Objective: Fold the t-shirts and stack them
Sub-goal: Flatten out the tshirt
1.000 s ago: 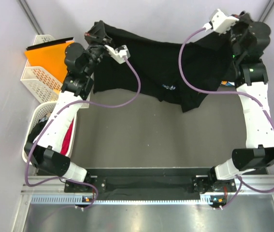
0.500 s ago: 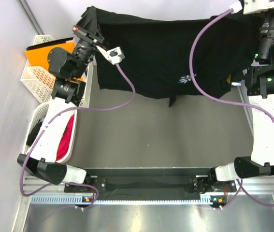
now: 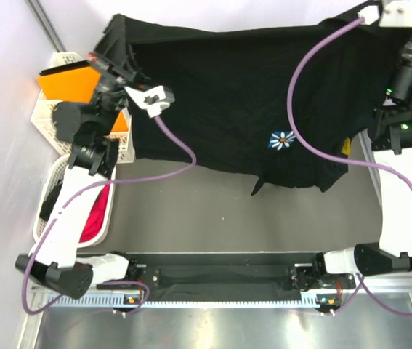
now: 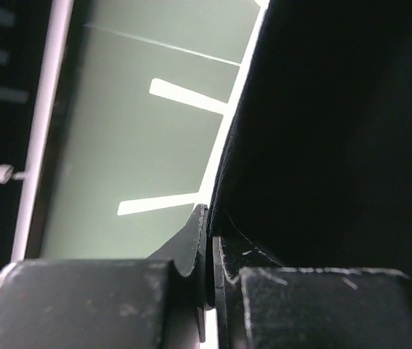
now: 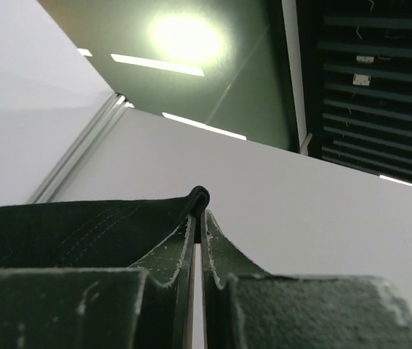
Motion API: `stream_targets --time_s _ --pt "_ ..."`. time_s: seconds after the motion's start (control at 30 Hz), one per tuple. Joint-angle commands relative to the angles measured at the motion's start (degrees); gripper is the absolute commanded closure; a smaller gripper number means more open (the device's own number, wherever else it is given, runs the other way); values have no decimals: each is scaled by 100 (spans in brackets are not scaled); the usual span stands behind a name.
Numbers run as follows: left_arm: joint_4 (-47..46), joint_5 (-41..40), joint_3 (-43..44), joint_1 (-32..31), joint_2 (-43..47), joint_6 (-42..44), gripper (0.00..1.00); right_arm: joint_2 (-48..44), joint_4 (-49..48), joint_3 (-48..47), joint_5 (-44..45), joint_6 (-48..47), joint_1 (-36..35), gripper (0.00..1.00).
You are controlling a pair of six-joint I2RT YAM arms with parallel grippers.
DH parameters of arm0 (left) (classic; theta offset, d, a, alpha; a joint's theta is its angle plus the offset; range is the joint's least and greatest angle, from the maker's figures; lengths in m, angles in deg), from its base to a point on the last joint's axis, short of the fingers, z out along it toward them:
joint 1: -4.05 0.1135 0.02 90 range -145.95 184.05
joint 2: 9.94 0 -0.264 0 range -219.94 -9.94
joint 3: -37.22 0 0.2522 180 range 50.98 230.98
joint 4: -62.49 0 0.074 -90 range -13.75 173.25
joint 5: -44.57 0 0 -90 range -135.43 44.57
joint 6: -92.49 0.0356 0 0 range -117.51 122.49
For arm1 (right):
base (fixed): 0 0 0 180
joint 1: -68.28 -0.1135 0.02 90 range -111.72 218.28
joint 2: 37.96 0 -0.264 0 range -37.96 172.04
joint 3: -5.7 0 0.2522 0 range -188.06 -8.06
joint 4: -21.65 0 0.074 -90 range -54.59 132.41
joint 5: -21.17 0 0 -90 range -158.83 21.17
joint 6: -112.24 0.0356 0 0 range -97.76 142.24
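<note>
- Left claw (image 4: 207, 218) first: pressed together, fingers (image 4: 184, 247) nipped on the edge of the black t-shirt (image 4: 336, 145); cloth rising dark along the right side of the wrist view.
- Over to the right claw (image 5: 198, 207): likewise closed, clamping a rolled hem of the same t-shirt (image 5: 82, 225); a small bead of cloth poking up just past the tips, stitched fabric trailing off to the left.
- From above, left claw (image 3: 112, 45) high at the far left corner of the t-shirt (image 3: 249, 94); right claw at the far right corner, mostly cut off by the top edge of the view, so hard to make out there.
- Stretched wide between the two arms, held up over the far half of the table (image 3: 213, 211); top edge pulled nearly straight, bottom edge hanging uneven, with a short flap dangling near the middle.
- Facing the camera: a small white-and-blue flower print (image 3: 283, 139), right of the shirt's centre; a little yellow tag (image 3: 346, 145) close to the right side.
- Across the front of the cloth, two purple cables (image 3: 169, 142), one looping from each wrist down toward the arms.
- Further out on the left: orange folder (image 3: 67, 81) resting on a white lattice basket (image 3: 46, 116), just beside the left arm.
- Nearer the bases, a second basket (image 3: 42, 231) with red cloth (image 3: 100, 211) and something dark inside, partly hidden behind the left arm.
</note>
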Motion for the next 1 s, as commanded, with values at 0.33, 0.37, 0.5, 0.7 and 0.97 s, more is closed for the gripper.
stream_targets --time_s 0.33,0.37,0.5,0.7,0.97 --pt "-528 -270 -306 37 1859 -1230 100 -1965 -80 70 1 1260 3 100" --pt "-502 -236 -315 37 1912 -1212 100 -2009 -62 26 1 1243 3 100" --pt "-309 -139 -122 37 2044 -1063 100 -2176 -132 -132 -77 1006 3 100" --pt "-247 19 11 37 1921 -852 100 -2150 -176 -98 -236 680 11 100" --pt "438 98 -639 37 1824 -124 100 -1825 -193 1217 -438 530 3 100"
